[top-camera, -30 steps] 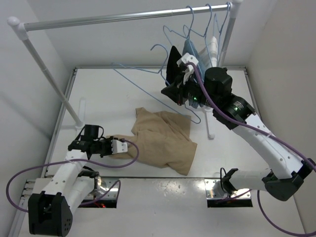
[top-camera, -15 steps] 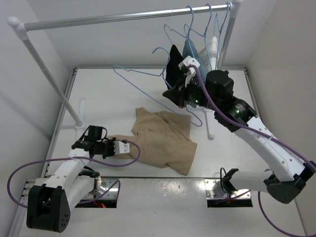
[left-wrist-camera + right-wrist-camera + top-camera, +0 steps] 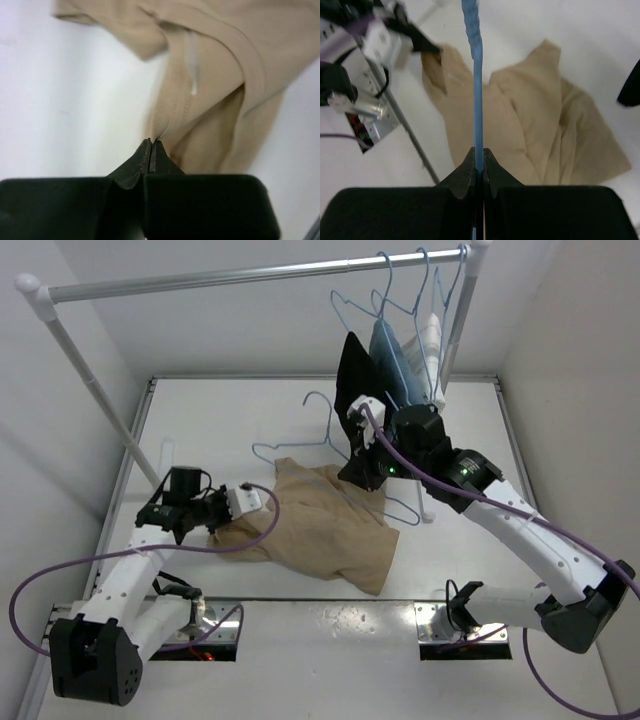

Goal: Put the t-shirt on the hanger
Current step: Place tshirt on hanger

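The tan t-shirt (image 3: 335,535) lies crumpled on the white table. My left gripper (image 3: 226,510) is shut on the ribbed collar edge at the shirt's left side and holds it slightly raised; the left wrist view shows the pinched edge at the gripper (image 3: 151,142) and the shirt (image 3: 220,60) beyond. My right gripper (image 3: 362,468) is shut on the light-blue wire hanger (image 3: 262,447) and holds it low over the shirt's far edge. In the right wrist view the hanger wire (image 3: 477,75) runs straight out of the gripper (image 3: 479,156) above the shirt (image 3: 530,115).
A clothes rail (image 3: 250,275) spans the back. At its right end hang blue hangers with a black garment (image 3: 353,365), a blue one (image 3: 390,350) and a white one (image 3: 430,335). The rack's poles stand at the left (image 3: 110,410) and right (image 3: 450,330).
My right arm has brought the hanger down and forward from near the rail to the shirt's far edge. My left gripper has pulled the collar edge up and away from me.
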